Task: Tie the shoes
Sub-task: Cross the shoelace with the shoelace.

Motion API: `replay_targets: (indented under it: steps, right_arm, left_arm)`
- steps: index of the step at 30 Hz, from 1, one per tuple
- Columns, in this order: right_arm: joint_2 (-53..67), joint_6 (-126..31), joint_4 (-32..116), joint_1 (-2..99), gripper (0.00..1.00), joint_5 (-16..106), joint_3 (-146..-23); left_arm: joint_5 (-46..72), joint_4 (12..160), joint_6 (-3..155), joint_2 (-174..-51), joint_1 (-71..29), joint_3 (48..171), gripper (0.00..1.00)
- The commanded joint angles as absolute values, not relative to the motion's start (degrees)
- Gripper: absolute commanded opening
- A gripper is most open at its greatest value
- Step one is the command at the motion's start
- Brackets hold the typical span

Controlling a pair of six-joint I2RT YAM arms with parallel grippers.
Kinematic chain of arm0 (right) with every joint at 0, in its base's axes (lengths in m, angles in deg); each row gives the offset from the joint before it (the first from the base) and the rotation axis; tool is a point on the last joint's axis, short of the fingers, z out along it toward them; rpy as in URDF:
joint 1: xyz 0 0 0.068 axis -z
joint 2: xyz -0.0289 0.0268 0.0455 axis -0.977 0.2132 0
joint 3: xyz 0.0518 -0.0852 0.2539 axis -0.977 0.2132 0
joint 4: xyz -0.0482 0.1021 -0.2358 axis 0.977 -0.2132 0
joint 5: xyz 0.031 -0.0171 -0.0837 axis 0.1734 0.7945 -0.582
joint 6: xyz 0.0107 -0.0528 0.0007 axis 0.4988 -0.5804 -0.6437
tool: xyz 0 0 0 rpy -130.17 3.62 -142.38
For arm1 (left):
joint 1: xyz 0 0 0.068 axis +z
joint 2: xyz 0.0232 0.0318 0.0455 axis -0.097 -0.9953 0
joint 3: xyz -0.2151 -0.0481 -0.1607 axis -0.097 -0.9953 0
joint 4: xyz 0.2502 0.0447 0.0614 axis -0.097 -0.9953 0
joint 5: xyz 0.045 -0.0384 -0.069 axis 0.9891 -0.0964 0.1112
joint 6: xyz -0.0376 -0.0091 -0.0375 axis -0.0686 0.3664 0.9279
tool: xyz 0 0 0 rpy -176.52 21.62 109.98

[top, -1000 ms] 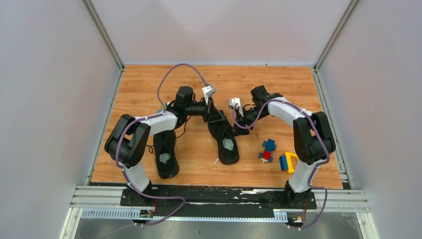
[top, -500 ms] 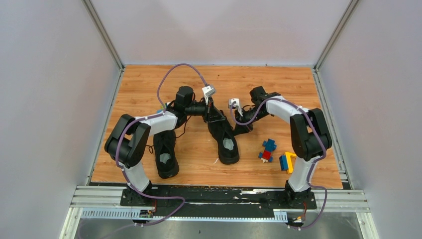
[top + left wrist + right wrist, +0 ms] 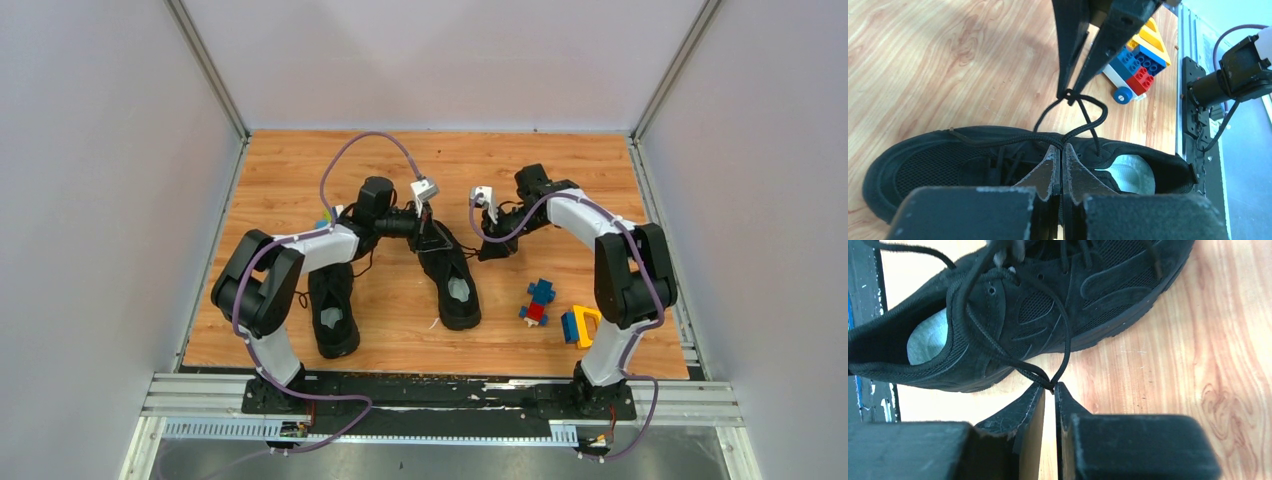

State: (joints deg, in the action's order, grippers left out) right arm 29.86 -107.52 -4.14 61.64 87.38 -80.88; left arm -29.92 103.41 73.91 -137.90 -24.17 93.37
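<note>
Two black shoes lie on the wooden table, one by the left arm and one in the middle. Over the middle shoe, my left gripper is shut on a thin black lace drawn across the tongue. My right gripper is shut on a loop of lace pulled off the same shoe to its right side. From the left wrist its fingers show pinching the lace above the shoe. In the top view the left gripper and right gripper sit either side of the shoe's lacing.
Blue, red and yellow toy blocks lie on the table right of the middle shoe, near the right arm's base; they also show in the left wrist view. Grey walls enclose the table on three sides.
The right gripper has closed on the lace and drawn back and to the right, away from the shoe. The left gripper shifted slightly right, still shut.
</note>
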Motion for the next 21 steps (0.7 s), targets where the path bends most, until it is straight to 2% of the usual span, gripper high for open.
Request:
replay_targets:
  steps: [1, 3, 6, 11, 21]
  right_arm:
    - [27.22, -104.23, -1.64, 61.68, 0.14, 89.06, -84.19]
    - [26.97, -103.66, -1.67, 61.66, 0.15, 88.43, -84.18]
    - [25.57, -104.20, -1.53, 61.64, 0.25, 87.15, -82.51]
    - [23.44, -101.80, 0.63, 61.72, 0.36, 86.09, -79.88]
    - [22.43, -98.08, 2.17, 62.86, 0.43, 81.40, -75.08]
  left_arm:
    - [-30.23, 101.98, 71.10, -138.24, -26.24, 94.55, 0.00]
    - [-30.38, 101.69, 70.90, -138.43, -26.80, 94.71, 0.00]
    - [-30.35, 101.30, 70.73, -138.29, -27.12, 94.73, 0.00]
    - [-29.78, 99.31, 69.38, -138.43, -27.19, 94.81, 0.00]
    - [-25.67, 95.39, 72.62, -139.62, -27.21, 97.29, 0.00]
